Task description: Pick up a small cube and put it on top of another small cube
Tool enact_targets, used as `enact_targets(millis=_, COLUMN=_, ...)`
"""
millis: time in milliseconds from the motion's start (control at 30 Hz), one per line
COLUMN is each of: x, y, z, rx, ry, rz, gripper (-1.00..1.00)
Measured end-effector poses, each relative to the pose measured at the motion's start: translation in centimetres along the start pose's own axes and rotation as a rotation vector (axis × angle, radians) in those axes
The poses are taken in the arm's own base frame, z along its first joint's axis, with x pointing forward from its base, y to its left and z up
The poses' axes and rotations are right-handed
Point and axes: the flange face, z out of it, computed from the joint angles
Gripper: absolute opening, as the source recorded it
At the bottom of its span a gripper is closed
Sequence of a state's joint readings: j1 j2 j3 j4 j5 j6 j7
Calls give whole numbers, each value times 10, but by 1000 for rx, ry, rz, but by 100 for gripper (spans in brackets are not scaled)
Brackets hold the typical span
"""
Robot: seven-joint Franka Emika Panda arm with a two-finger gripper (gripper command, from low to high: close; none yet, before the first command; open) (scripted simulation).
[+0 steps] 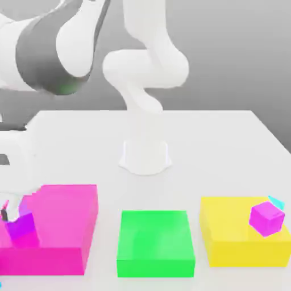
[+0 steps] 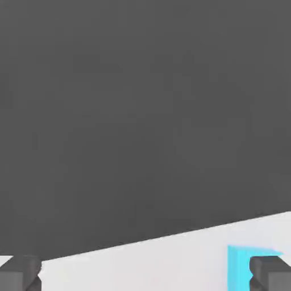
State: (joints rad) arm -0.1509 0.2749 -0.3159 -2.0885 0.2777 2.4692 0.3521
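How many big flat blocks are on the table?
3: a pink block at the exterior view's left, a green block in the middle, a yellow block at right.

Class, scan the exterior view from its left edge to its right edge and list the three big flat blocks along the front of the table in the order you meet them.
Pink block → green block → yellow block.

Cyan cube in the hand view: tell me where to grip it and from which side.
Grip the cyan cube by two opposite upright faces, probably coming down from above: it sits flat on the white table with straight sides. The gripper is open, but the cube lies close by one fingertip, so centre over it first.
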Motion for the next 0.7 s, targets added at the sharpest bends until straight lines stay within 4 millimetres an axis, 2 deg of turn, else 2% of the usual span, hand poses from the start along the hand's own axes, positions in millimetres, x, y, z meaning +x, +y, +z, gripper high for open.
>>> enact_targets(millis=200, x=25, y=63, z=89, rx=-121, ry=-54, rz=38, gripper=0)
enact_targets(millis=333, x=26, y=84, z=152, rx=-147, ry=-64, rz=43, gripper=0)
enact_targets(millis=367, x=25, y=86, z=165, rx=-148, ry=-65, rz=44, gripper=-100)
enact_targets(millis=533, x=25, y=86, z=165, rx=-147, ry=-67, rz=44, gripper=-100)
enact_targets(millis=567, x=24, y=88, z=171, rx=-147, ry=-67, rz=45, gripper=-100)
enact_targets(millis=633, x=26, y=85, z=155, rx=-148, ry=-66, rz=44, gripper=-100)
enact_targets(millis=700, x=28, y=81, z=126, rx=-147, ry=-66, rz=44, gripper=-100)
